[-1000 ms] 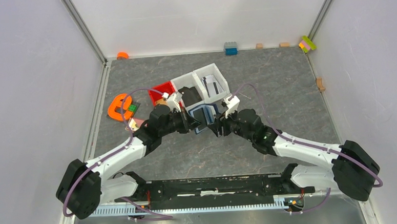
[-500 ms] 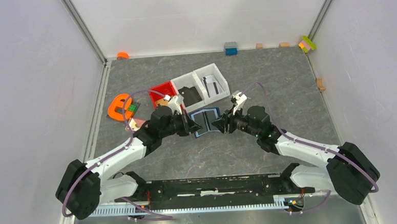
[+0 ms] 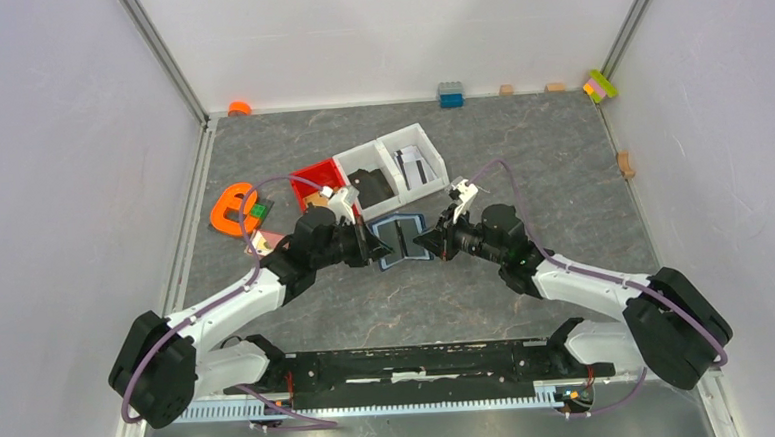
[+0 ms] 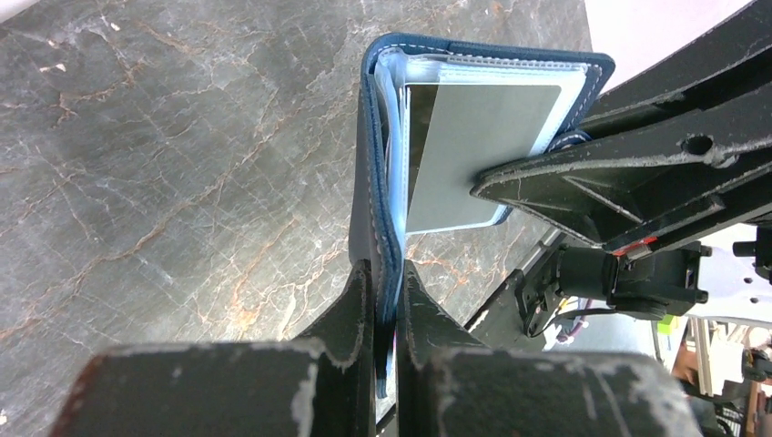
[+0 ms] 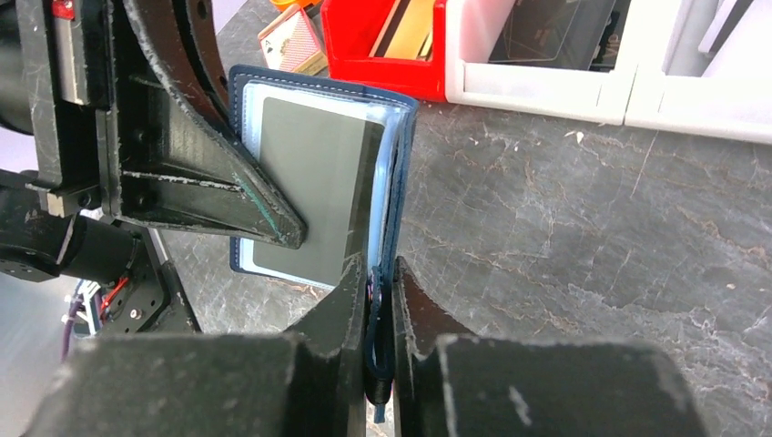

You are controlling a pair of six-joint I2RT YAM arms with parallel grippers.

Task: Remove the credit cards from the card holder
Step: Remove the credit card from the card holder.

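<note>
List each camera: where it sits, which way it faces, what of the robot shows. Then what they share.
Top external: above and behind the bases, looking down on the table; both arms whole, left gripper and right gripper at the card holder.
Left wrist: looks along its own jaws, shut on one holder flap; right gripper opposite.
Right wrist: mirrored, own jaws shut on the other flap; red bin and white bin behind.
Shared: all show the open holder; each wrist view a grey card inside.
</note>
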